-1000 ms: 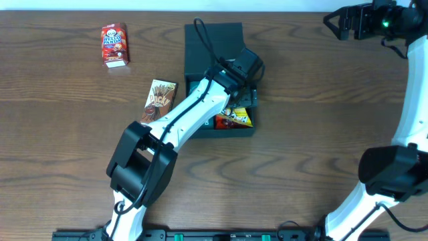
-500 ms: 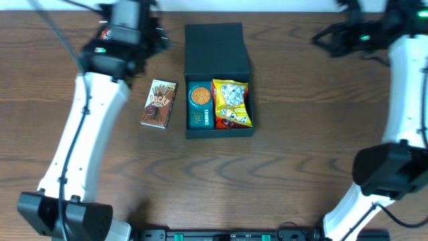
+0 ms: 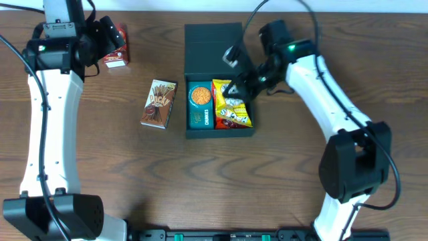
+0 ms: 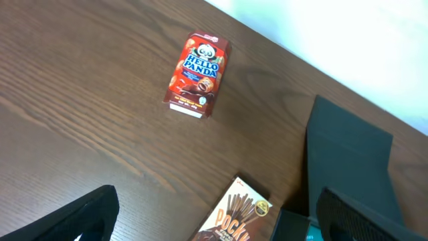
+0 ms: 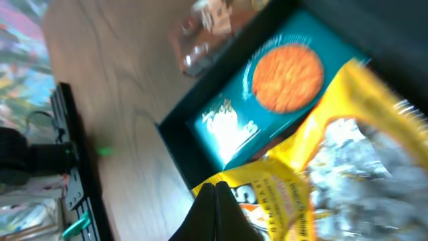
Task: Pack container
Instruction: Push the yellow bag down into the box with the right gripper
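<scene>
While three packets already lie inside it, the container (image 3: 215,44) is seen in the overhead view at the upper middle of the frame, its flap lid thrown back toward the top edge. A change is noted from half a second ago: the right gripper (image 3: 235,90), then held off at the upper right, is now brought down over the yellow snack bag (image 3: 234,107) with its jaws pressed together. The left gripper (image 3: 105,36), a second ago low over the container, is now carried to the upper left with its jaws spread wide and nothing between them. The teal cookie packet (image 3: 199,106) is left undisturbed beside the bag. Packing is thus judged partly done, with tidying on one side and the next fetch on the other.

In the left wrist view, the Hello Panda box (image 4: 197,65) is shown free on the table at upper centre, the Pocky box (image 4: 237,217) at the lower edge, and the lid at the right. Nothing is seen barring the way to either box.

In the right wrist view, which is blurred, the closed tips are set at the bag's edge; whether foil is pinched cannot be told, though a push seems likelier.
</scene>
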`<state>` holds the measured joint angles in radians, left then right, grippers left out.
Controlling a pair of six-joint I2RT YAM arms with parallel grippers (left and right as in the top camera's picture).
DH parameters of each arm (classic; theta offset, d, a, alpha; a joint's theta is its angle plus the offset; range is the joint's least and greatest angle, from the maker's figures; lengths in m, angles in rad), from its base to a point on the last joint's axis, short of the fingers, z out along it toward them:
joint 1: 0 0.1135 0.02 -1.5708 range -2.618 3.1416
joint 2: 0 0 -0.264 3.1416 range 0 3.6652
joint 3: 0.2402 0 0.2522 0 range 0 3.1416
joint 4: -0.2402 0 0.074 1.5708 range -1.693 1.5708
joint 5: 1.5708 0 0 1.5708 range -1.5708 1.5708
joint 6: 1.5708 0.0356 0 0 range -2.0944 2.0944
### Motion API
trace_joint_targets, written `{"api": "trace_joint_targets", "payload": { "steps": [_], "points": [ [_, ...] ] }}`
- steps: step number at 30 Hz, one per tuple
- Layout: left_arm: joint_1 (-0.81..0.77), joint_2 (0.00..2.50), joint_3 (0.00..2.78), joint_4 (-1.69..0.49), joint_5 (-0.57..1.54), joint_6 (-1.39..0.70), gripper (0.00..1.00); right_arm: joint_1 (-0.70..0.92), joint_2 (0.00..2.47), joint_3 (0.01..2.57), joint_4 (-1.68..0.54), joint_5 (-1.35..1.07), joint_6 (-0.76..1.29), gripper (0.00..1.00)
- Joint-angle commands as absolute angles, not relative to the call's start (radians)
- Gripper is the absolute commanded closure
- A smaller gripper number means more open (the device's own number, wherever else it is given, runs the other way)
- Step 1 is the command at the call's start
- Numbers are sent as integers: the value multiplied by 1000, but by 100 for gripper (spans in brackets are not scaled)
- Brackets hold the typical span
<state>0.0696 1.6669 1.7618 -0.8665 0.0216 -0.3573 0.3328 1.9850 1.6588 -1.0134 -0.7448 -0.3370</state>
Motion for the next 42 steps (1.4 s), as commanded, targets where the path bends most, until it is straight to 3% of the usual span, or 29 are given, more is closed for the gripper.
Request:
{"api": "trace_joint_targets", "payload": {
  "steps": [1,17,25,29,42],
  "points": [
    [75,1670,1769,-870,49,-290,5,377,1987,1610,-1005,-655,-279,99],
    [74,1670,1769,-891,54,-284,5,407,2102,1545,-1006,-572,-239,99],
    [73,1670,1769,-892,54,-284,4,400,2093,1769,-1150,-572,-240,99],
    [73,1670,1769,-894,54,-284,5,399,2086,1879,-1119,-567,-240,99],
    [73,1670,1769,-892,54,-284,5,379,2246,1820,-1100,-389,-202,99]
  ]
}}
